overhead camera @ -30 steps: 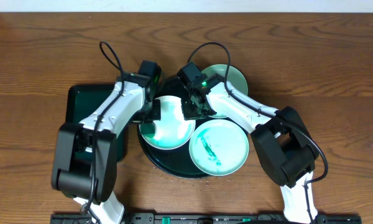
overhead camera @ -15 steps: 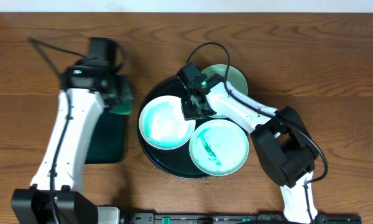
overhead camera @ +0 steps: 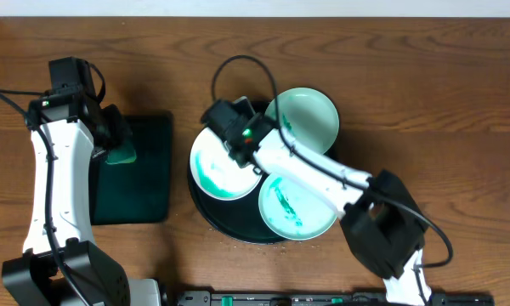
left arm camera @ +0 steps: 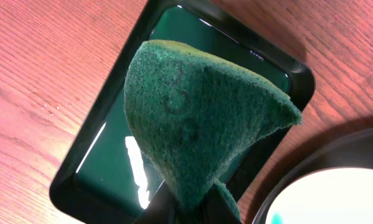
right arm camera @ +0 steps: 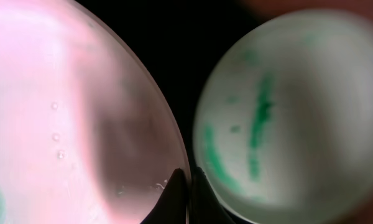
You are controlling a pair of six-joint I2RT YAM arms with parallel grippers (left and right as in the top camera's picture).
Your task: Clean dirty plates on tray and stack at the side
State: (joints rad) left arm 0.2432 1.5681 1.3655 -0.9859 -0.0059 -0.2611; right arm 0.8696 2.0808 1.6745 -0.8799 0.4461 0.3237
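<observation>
Altogether one round tray (overhead camera: 225, 223) bears three plates (overhead camera: 214, 174) (overhead camera: 297, 204) (overhead camera: 304, 117); left gripper (left arm camera: 189, 208) pinches one sponge (left arm camera: 199, 118).

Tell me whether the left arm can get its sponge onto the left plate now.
Probably yes. The left plate is smeared but uncovered on its left half, facing the left gripper and sponge over the small tray. The right gripper covers only its top and upper right.

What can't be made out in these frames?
- left hand: in the left wrist view, the sponge and the bottom edge hide most of it.
- left plate's right side: in the overhead view, the right arm covers it.
</observation>
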